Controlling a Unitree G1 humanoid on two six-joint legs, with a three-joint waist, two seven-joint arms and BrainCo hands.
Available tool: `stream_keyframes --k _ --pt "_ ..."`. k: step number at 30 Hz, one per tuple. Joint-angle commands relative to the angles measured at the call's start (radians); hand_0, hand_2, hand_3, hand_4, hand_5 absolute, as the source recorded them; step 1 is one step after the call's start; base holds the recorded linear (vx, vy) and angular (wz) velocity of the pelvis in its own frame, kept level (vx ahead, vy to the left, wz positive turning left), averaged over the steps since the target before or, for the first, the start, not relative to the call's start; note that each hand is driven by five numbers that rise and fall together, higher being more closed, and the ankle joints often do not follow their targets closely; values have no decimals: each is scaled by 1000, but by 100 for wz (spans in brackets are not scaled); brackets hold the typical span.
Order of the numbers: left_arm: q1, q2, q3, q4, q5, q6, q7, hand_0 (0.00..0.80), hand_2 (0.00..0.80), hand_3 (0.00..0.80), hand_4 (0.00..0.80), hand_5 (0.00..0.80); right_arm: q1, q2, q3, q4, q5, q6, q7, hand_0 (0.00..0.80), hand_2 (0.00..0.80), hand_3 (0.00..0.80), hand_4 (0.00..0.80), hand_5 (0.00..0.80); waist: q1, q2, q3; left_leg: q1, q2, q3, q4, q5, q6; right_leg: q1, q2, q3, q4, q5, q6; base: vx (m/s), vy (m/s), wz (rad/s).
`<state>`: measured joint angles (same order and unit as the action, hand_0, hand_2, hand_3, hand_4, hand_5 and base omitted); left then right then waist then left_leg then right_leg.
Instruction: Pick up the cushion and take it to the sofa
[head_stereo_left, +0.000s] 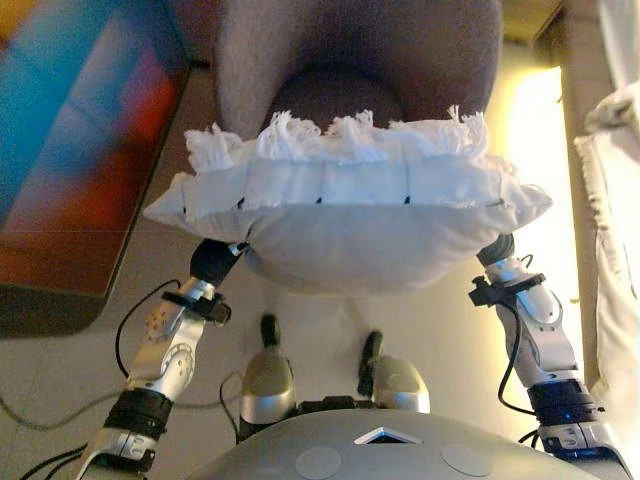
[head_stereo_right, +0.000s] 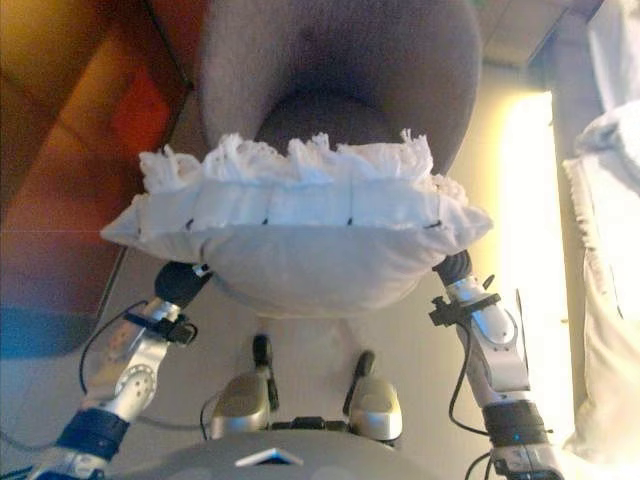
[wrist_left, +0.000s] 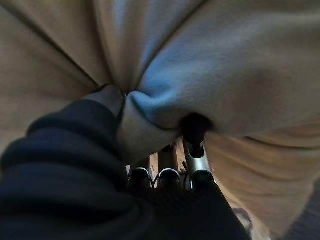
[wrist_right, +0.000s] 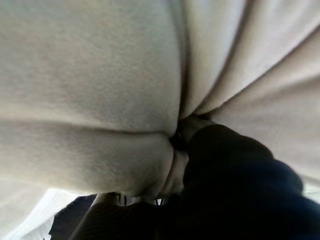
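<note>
A white cushion (head_stereo_left: 350, 240) with a fringed edge is held up in front of me, between my two hands. My left hand (head_stereo_left: 213, 262) goes under its left end and my right hand (head_stereo_left: 497, 248) under its right end. In the left wrist view, the fingers (wrist_left: 194, 170) dig into the cushion's cloth (wrist_left: 225, 65), which bunches between them and the thumb. In the right wrist view, the cloth (wrist_right: 100, 75) folds in the same way against the right hand (wrist_right: 225, 190). A grey rounded sofa chair (head_stereo_left: 400, 50) stands just beyond the cushion, with its seat partly hidden.
A colourful panel or rug (head_stereo_left: 80, 130) lies at the left. White cloth (head_stereo_left: 615, 200) hangs at the right edge. A bright strip of floor (head_stereo_left: 540, 150) runs beside the chair's right side.
</note>
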<state>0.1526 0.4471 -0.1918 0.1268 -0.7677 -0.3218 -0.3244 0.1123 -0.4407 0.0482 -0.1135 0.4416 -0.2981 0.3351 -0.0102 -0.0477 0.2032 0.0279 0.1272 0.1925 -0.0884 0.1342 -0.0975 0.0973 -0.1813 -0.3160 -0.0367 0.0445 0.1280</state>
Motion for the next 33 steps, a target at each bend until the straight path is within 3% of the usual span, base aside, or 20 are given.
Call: stream_keyframes --k 1,7,12,15,19,21,22,25,26,27,29,33 --pt "-55 -73 -42 -222 -25 -93 2 800 800 800 800 800 -26 0 31 -169 -12 -83 -38 800 800 800 800 800 13 25 -104 78 42 17 10 -144 18 6 -71 -41 70 -69 48 55 45 -2" --pt "-59 -76 -61 -289 -8 -93 23 800 800 800 800 800 3 8 30 -233 -34 -97 -116 800 800 800 800 800 -1 17 -119 91 20 -4 1 -166 30 28 -68 -25 64 -51 59 0 -2 0" --pt "-101 -33 -75 -291 -2 -84 46 800 800 800 800 800 1 1 60 -233 -13 -119 -172 800 800 800 800 800 -23 21 -123 74 25 -45 1 -161 35 24 -11 52 56 -91 29 -44 -147 1" --pt "-120 -25 -75 -281 -22 -86 51 800 800 800 800 800 -14 -1 79 -226 -30 -118 -202 800 800 800 800 800 -25 27 -120 58 48 -49 1 -139 17 30 24 56 47 -119 -1 -89 -284 20" --pt "-131 -34 -83 -272 -46 -99 90 800 800 800 800 800 -57 -14 108 -211 -39 -83 -235 800 800 800 800 800 -25 29 -102 45 117 -29 1 -86 -24 31 78 85 44 -143 -50 -66 -303 6" --pt "-119 -50 -79 -269 -56 -113 113 800 800 800 800 800 -77 -19 123 -204 -42 -68 -220 800 800 800 800 800 -20 14 -86 51 143 -16 35 -79 -23 22 89 111 56 -143 -69 -53 -286 -12" --pt "-100 -57 -75 -270 -54 -131 115 800 800 800 800 800 -83 -26 131 -198 -32 -69 -202 800 800 800 800 800 -14 2 -72 22 145 -35 118 -94 -16 17 92 130 65 -139 -81 -51 -283 -19" --pt "-47 -72 -57 -290 -44 -151 120 800 800 800 800 800 -73 -42 143 -192 -11 -71 -186 800 800 800 800 800 14 -15 -39 -81 101 -118 303 -96 13 22 106 163 74 -133 -101 2 -260 -39" --pt "-31 -75 -47 -305 -36 -153 119 800 800 800 800 800 -76 -44 152 -188 -4 -76 -184 800 800 800 800 800 30 -16 -26 -102 49 -142 348 -131 34 26 106 167 83 -139 -103 69 -160 -54" --pt "-26 -75 -44 -311 -28 -158 121 800 800 800 800 800 -83 -41 162 -185 -3 -83 -184 800 800 800 800 800 39 -9 -20 -119 21 -153 360 -140 41 28 111 169 92 -147 -104 85 -129 -48" --pt "-36 -73 -46 -314 -25 -167 135 800 800 800 800 800 -101 -34 184 -180 -16 -101 -194 800 800 800 800 800 48 7 -6 -144 -10 -151 352 -135 42 31 125 169 108 -161 -106 117 -66 -36" --pt "-81 -88 -80 -283 -3 -185 186 800 800 800 800 800 -154 -15 236 -157 -72 -107 -253 800 800 800 800 800 69 58 10 -182 -66 -159 210 -39 23 73 185 186 131 -209 -121 312 27 -1"
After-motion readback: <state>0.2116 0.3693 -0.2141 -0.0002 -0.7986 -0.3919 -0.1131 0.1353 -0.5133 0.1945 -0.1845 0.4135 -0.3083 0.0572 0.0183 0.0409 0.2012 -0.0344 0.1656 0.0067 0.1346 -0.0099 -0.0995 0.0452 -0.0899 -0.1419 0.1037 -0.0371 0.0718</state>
